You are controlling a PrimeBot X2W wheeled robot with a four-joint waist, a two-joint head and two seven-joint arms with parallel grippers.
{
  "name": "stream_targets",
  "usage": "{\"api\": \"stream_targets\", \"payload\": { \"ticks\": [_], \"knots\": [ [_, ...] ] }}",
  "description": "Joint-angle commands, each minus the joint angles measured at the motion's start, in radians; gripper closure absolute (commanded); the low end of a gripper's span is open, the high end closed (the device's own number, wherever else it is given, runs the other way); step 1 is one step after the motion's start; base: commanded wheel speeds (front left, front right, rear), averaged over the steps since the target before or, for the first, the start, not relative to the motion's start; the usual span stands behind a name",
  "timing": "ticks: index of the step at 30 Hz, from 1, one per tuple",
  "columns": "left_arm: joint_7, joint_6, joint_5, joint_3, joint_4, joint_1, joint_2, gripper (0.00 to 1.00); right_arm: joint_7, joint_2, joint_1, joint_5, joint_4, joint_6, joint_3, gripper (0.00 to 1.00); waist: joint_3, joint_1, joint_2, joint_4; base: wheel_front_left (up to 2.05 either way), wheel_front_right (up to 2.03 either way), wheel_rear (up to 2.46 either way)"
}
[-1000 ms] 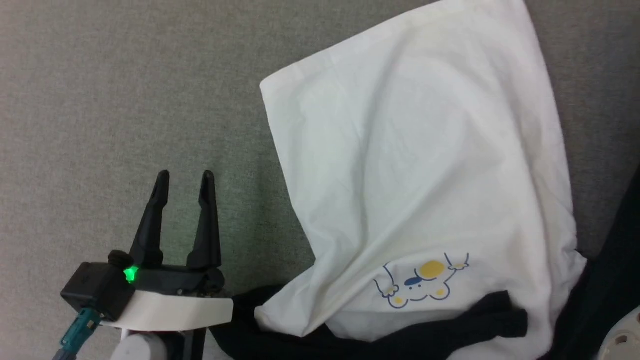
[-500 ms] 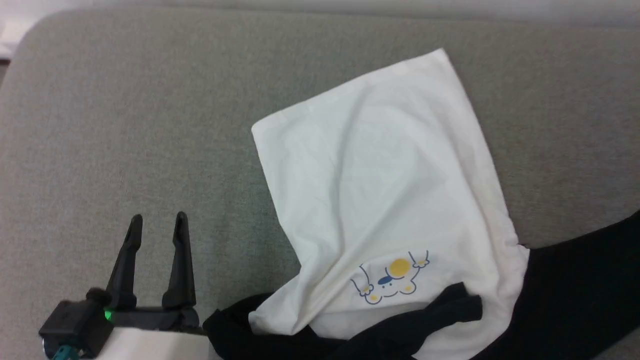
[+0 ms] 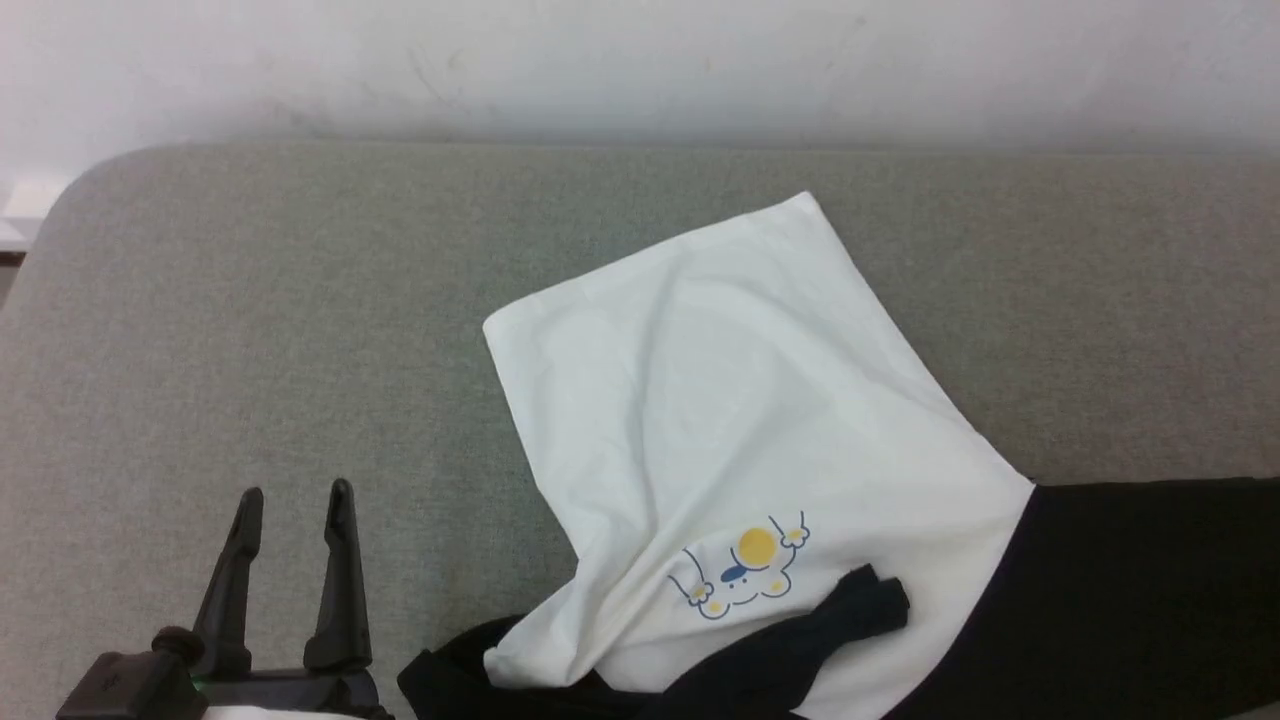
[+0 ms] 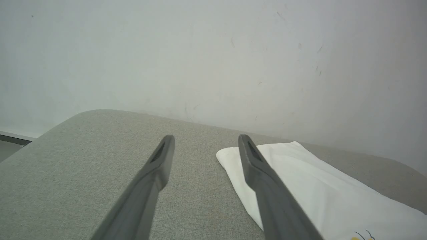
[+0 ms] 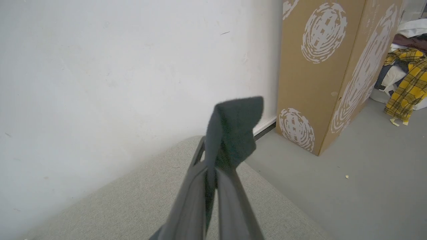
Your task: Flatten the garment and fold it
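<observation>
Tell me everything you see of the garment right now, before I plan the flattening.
The garment is a soft T-shirt, white with a black part, lying rumpled and askew on the grey cushion. A small yellow-and-blue graphic sits near its close edge, where a black fold lies over the white. The right gripper is shut on a black corner, held above the cushion. The open left gripper stands apart from it.

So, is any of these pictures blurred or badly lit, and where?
Head view: soft, even light, no hard shadows; the shirt is bright, its creases faint. Left wrist view: left fingers look soft near the lens; wall dull grey. Right wrist view: right fingers blur low down; the box leans, likely the wide lens.
</observation>
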Motion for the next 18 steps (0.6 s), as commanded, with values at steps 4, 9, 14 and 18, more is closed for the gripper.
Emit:
{"api": "stream_targets", "payload": {
  "ticks": [4,9,14,18],
  "knots": [
    [0.005,0.014,0.000,0.003,-0.008,0.027,0.002,0.00,-0.006,-0.006,0.026,0.024,-0.022,-0.001,0.046,1.00,-0.055,0.0002,-0.0001,-0.002,0.00,0.00,0.00],
    [0.013,0.022,-0.003,0.004,-0.019,0.051,0.004,0.00,0.015,0.009,0.060,0.049,-0.073,-0.001,0.220,1.00,-0.086,0.0002,-0.0001,0.004,0.00,0.00,0.00],
    [0.021,0.026,-0.002,-0.003,-0.030,0.060,0.005,0.00,0.036,0.037,0.092,0.063,-0.128,-0.001,0.483,1.00,-0.099,0.0002,-0.0001,0.014,0.00,0.00,0.00],
    [0.027,0.024,-0.002,-0.013,-0.033,0.058,0.006,0.00,0.047,0.061,0.116,0.066,-0.148,-0.001,0.704,1.00,-0.103,0.0002,-0.0001,0.029,0.00,0.00,0.00]
  ]
}}
